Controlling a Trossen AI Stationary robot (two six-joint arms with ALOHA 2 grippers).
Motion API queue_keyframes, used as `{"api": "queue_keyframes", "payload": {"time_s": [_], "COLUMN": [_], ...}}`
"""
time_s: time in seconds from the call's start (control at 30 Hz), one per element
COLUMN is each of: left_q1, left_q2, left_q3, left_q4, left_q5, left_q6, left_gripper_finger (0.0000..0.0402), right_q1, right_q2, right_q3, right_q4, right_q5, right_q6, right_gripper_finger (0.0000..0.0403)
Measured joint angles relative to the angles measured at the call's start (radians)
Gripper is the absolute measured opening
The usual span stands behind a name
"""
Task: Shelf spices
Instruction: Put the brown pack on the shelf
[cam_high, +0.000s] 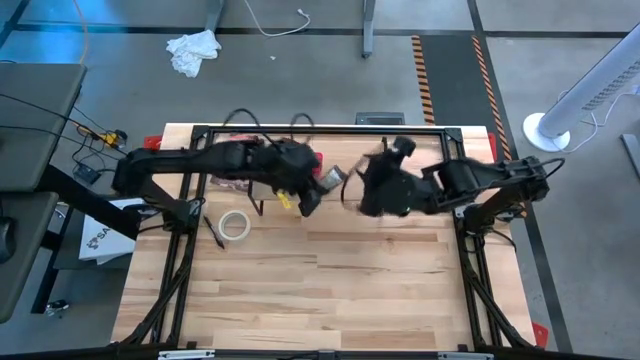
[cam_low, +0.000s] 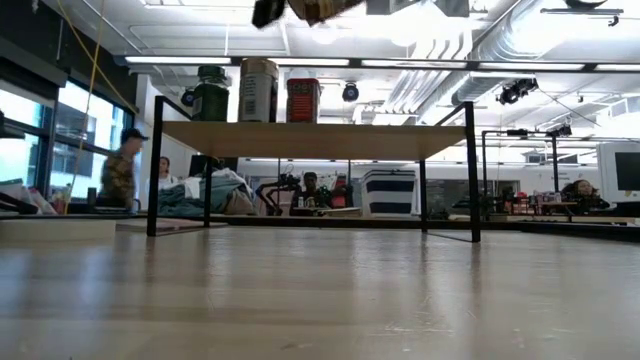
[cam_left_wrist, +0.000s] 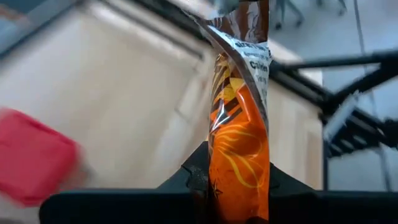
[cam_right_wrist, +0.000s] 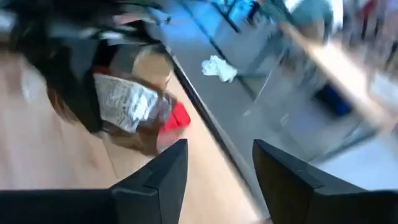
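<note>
Across the tabletop (cam_high: 330, 290) stands one shelf (cam_low: 310, 137), its board carrying three containers in the low view: one green-lidded jar (cam_low: 211, 95), one tan jar (cam_low: 258, 90) and one red tin (cam_low: 303, 100). Two arms meet above it. One left gripper (cam_left_wrist: 239, 186) is clamped on the single orange packet (cam_left_wrist: 239, 124), held on edge in the air near the tin. One right gripper (cam_right_wrist: 214, 168) hangs just beside it with fingers apart and nothing between them. One tape roll (cam_high: 235, 225) lies on the tabletop, apart from the rack.

Risks, as I judge them: the thin packet could slip or fold in that pinch, fall flat or off the board when released, or knock the tin; the close arms could also collide.
</note>
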Motion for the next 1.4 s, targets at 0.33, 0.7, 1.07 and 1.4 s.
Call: {"api": "queue_keyframes", "payload": {"time_s": [0.33,0.7,1.07,1.4], "left_q1": [0.057,0.023,-0.034,-0.021], "left_q2": [-0.219,-0.208,-0.19,-0.135], "left_q3": [0.001,0.0,0.0,0.0], "left_q4": [0.175,0.255,0.132,0.313], "left_q5": [-0.072,-0.008,-0.106,-0.154], "left_q6": [0.185,0.161,0.188,0.222], "left_gripper_finger": [0.0031,0.0031,0.0031,0.0031], "right_q1": [-0.049,-0.102,-0.114,-0.114], "right_q2": [-0.056,-0.052,-0.091,-0.047], "right_q3": [0.007,0.005,0.009,0.006], "right_q4": [0.227,0.608,0.61,0.542], "right_q5": [-0.22,-0.441,-0.506,-0.629], "right_q6": [0.151,-0.099,-0.096,-0.026], "right_gripper_finger": [0.0179,0.0023,0.0069,0.0005]}}
